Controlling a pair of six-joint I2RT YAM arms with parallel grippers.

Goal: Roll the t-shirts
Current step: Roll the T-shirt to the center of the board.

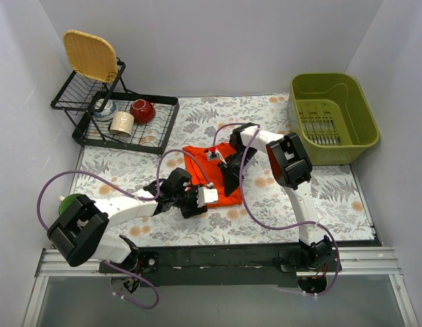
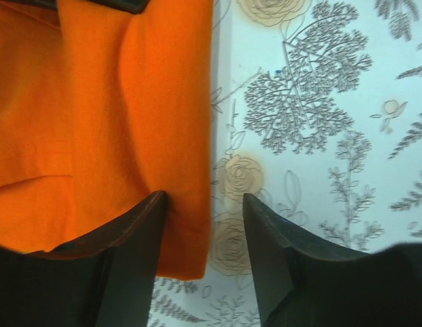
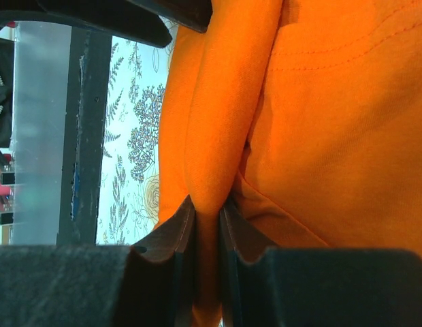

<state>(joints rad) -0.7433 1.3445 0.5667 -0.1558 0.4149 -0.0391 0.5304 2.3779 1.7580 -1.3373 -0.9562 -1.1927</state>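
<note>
T-shirt (image 1: 201, 162), orange-red and folded into a compact block, lies near the middle of the flower-print mat (image 1: 279, 211), between the two grippers.

Top view: the left gripper (image 1: 201, 197) meets the shirt at its near edge. The right gripper (image 1: 228, 170) is on the shirt's right side. A wire rack (image 1: 163, 126) stands at far left with a red bowl (image 1: 142, 110), a mug (image 1: 121, 122) and a woven tray (image 1: 90, 54). A green bin (image 1: 364, 122) sits at far right, well apart from the shirt.

Left wrist view: the left gripper (image 2: 204, 204) is spread. One finger (image 2: 122, 259) rests against the shirt (image 2: 95, 122); the other finger (image 2: 286, 266) is over the bare mat (image 2: 320, 136). The straight hem of the shirt runs between them, so the jaws straddle the edge without clamping it.

Right wrist view: the right gripper (image 3: 207, 204) is pressed together on a raised fold of the shirt (image 3: 320, 136). The fold stands up as a narrow ridge between the fingers, with looser layers bulging to the right. The mat (image 3: 136, 136) shows at left beyond the cloth.
</note>
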